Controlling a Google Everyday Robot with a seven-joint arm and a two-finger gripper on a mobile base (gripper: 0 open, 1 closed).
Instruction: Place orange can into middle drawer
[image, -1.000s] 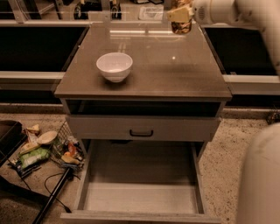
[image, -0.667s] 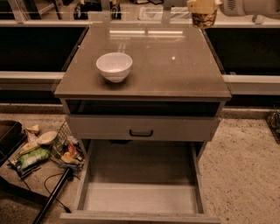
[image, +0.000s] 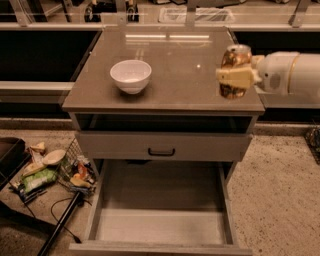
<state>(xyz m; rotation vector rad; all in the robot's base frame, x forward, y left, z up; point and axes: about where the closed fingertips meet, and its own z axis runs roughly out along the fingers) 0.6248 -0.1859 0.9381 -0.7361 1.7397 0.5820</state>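
1. The gripper (image: 234, 76), at the right front corner of the tabletop (image: 175, 85), has its fingers clamped round the can (image: 236, 56). A weak hold could drop it outside the cabinet.
2. Going down, the can may strike the tabletop edge or the closed drawer front (image: 161, 145).
3. The open drawer (image: 160, 227) sits low, so an early release could tip the can.

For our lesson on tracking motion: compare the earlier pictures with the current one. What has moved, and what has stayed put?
The gripper, shut on the orange can throughout, has carried it from the far right corner of the cabinet top toward the camera, to the top's right front part. Nothing was let go. The white bowl stays where it was, and the middle drawer stays pulled out.
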